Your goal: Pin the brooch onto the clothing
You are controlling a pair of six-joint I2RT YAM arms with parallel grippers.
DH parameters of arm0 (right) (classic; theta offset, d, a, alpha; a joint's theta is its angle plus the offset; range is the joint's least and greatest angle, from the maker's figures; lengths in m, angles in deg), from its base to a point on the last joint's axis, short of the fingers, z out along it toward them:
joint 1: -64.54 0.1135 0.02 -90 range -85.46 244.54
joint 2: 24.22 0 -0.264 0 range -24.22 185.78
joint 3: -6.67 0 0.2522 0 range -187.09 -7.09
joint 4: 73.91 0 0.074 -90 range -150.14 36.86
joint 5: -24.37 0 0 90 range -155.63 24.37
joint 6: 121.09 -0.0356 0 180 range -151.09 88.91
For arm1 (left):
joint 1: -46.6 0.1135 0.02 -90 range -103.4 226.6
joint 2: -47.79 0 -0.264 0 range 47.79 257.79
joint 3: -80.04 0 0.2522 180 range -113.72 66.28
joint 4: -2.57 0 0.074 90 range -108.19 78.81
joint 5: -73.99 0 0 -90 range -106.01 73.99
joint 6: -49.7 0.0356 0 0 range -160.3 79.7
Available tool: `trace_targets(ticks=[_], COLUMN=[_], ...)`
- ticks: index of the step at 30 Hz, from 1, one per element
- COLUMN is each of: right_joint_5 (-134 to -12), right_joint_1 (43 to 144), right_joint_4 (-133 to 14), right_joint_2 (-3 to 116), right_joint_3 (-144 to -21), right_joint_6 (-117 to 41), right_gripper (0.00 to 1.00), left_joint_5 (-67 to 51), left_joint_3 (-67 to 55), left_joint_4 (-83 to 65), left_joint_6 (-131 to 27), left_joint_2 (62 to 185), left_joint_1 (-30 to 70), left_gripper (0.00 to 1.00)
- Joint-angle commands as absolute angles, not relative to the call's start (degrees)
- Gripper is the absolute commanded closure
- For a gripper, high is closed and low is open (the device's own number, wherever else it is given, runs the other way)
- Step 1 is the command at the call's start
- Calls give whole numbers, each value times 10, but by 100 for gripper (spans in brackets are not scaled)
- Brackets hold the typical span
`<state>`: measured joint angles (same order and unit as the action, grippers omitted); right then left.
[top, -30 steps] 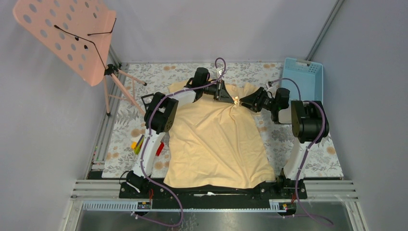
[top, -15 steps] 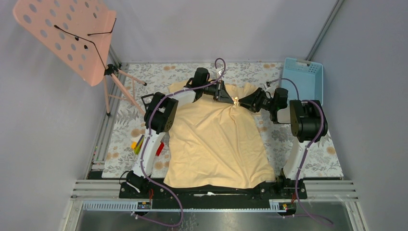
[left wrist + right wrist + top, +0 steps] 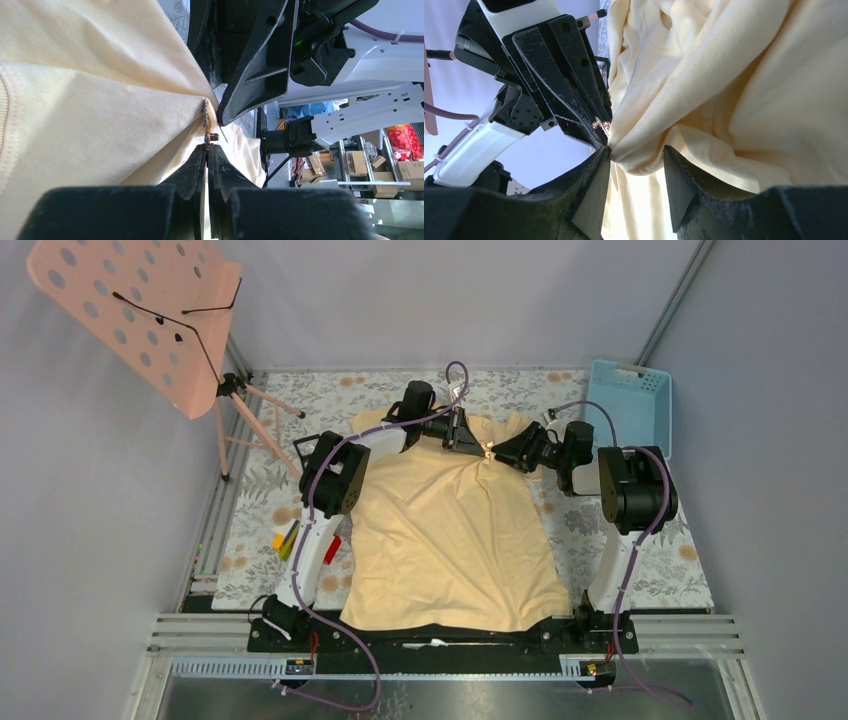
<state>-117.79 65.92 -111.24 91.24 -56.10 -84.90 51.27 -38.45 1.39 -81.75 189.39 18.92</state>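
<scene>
Both arms meet over the far end of the shirt, which lies spread on the counter. My left tool is pressed together on the lower edge of the brooch, so the ornament stands up out of the fingertips, right against a raised ridge of cloth. Its thin pin juts out beside it, and I cannot tell whether it has entered the fabric. Gripping by the edge leaves the pin free to work.

My right tool comes in from the opposite side, fingers part-way apart with a thick fold of the shirt bunched between them (the cloth fills the gap, but I read this as fingers open around the fold, not yet a pinch). From overhead, creases radiate from that spot, which fits the fabric being drawn up off the counter. I take the reason to be that a lifted, doubled fold gives the pin something firm to pass through without catching the layer beneath.

I judge this to be the piercing step, with fastening not yet done. The main risk is the fold slipping out.
</scene>
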Motion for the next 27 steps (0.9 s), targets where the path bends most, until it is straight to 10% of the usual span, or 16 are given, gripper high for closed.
trace_targets(ticks=[1,27], right_joint_5=[-1189,-1182], right_joint_1=[672,687], right_joint_4=[-1112,-1094], right_joint_2=[922,925], right_joint_3=[-576,-589], right_joint_6=[-834,-821], right_gripper=[50,52], left_joint_5=[537,543], left_joint_3=[-399,-398], left_joint_4=[53,55], left_joint_6=[-808,-808], left_joint_2=[1879,1879], left_joint_1=[185,182], left_gripper=[100,100])
